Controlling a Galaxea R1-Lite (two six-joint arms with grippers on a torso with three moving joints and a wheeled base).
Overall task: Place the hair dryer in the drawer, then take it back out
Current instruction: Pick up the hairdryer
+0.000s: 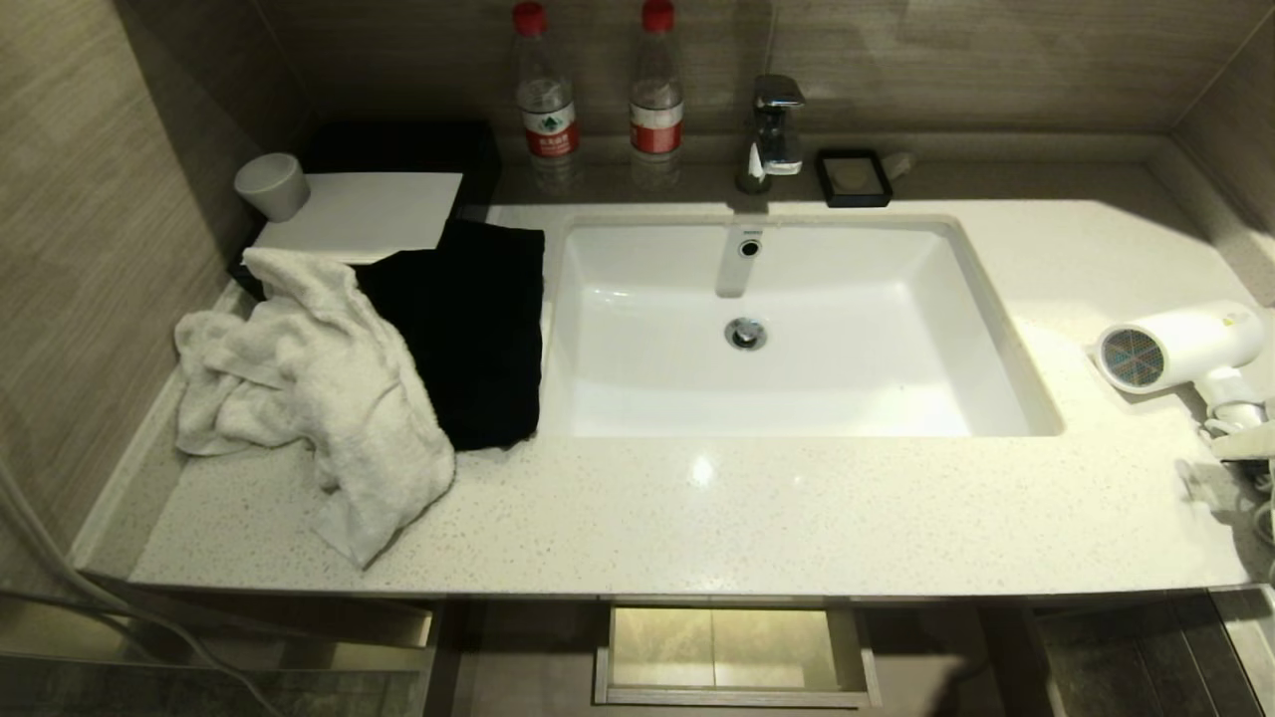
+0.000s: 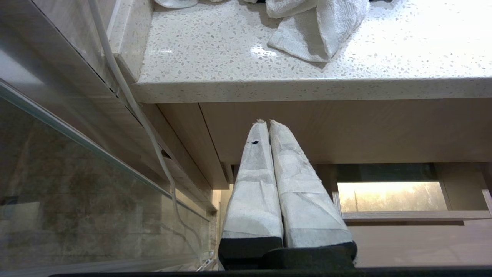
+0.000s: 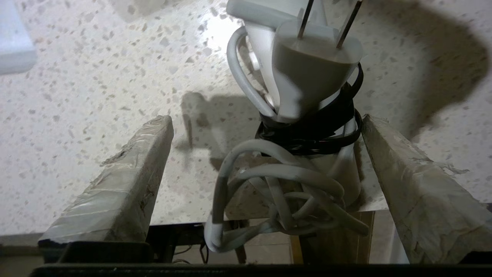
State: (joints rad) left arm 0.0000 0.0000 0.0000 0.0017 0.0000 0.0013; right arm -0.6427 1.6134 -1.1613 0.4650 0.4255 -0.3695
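Head view shows the drawer (image 1: 732, 652) empty at six o'clock, the hair dryer (image 1: 1180, 347) on the counter (image 1: 757, 518) at three. Right gripper (image 3: 265, 177) gapes around its cord; left gripper (image 2: 267, 125) is pressed closed.

From my remote station, taking the sink (image 1: 797, 398) as the dial centre: the faucet (image 1: 773, 129) is at 12 o'clock, the two bottles (image 1: 546, 95) at 11, the towel (image 1: 319, 398) on the countertop (image 1: 697, 518) at 9, the hair dryer (image 1: 1180, 349) on it at 3, and the open drawer (image 1: 732, 652) below at 6.
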